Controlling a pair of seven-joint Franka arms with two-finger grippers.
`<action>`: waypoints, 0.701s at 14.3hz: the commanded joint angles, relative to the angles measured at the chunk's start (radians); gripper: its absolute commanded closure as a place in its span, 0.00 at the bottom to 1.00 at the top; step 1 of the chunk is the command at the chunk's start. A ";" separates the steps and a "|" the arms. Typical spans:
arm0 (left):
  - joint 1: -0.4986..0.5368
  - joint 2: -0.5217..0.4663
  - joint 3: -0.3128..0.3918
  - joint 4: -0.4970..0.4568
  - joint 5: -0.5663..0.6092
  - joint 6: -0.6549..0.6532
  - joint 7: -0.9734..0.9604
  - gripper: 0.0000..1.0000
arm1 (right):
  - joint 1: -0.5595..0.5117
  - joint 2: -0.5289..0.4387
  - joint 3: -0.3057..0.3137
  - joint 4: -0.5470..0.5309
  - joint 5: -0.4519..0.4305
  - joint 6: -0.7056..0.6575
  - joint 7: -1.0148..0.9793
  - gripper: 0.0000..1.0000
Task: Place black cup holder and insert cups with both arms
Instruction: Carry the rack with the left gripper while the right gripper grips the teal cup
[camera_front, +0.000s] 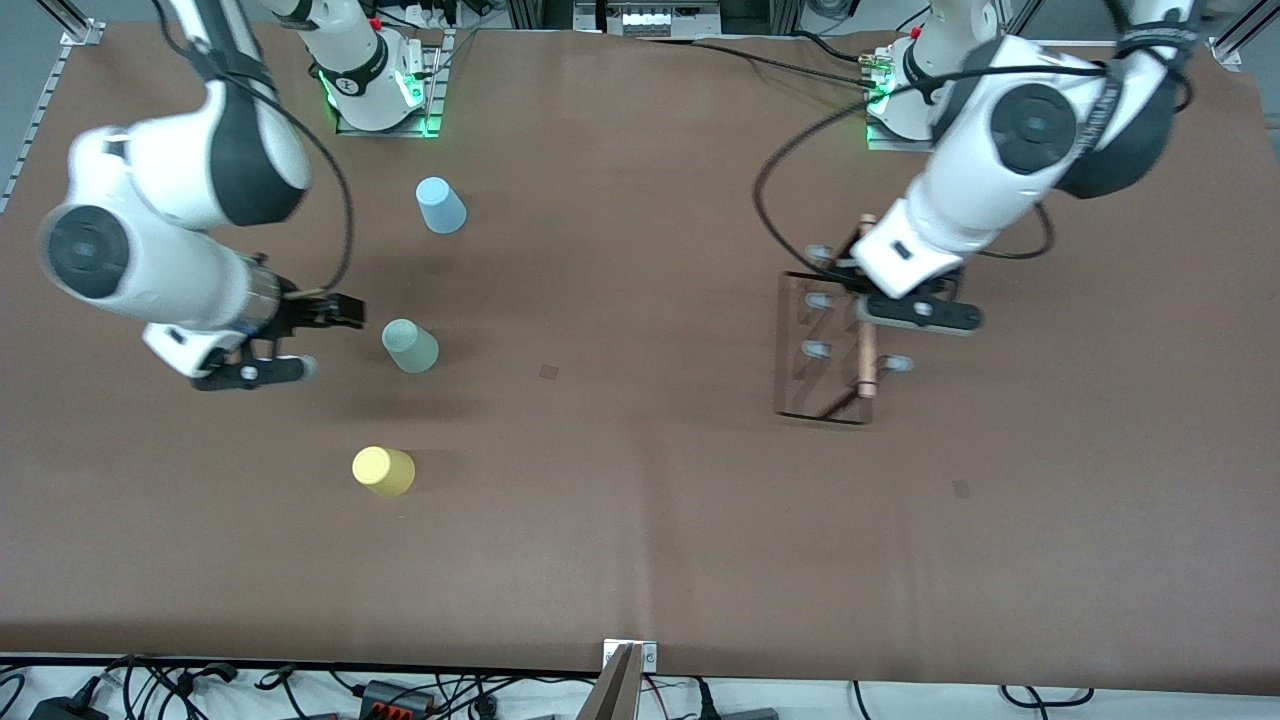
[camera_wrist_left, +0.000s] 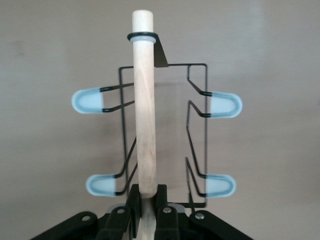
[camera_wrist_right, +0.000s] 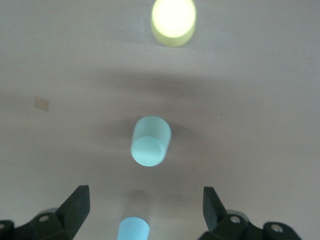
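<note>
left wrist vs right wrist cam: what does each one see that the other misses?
Left wrist only: the black cup holder, its wooden rod handle clamped in the shut left gripper, and four light-blue-tipped prongs.

Right wrist only: the yellow cup, the mint green cup and the light blue cup, all upside down, with the open right gripper hanging empty above them.

Both: the bare brown table, nothing else in common.

A robotics lab: brown-covered table (camera_front: 640, 560), bolted arm bases, aluminium framing, trailing cables.
</note>
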 joint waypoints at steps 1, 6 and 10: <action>-0.099 0.147 -0.027 0.154 0.009 -0.030 -0.143 0.99 | 0.015 0.000 -0.007 -0.115 0.009 0.140 0.062 0.00; -0.291 0.296 -0.019 0.265 0.175 -0.020 -0.354 0.99 | -0.018 0.045 -0.010 -0.197 0.017 0.220 0.101 0.00; -0.356 0.389 -0.018 0.290 0.244 0.038 -0.426 0.99 | -0.037 0.099 -0.009 -0.194 0.090 0.229 0.124 0.00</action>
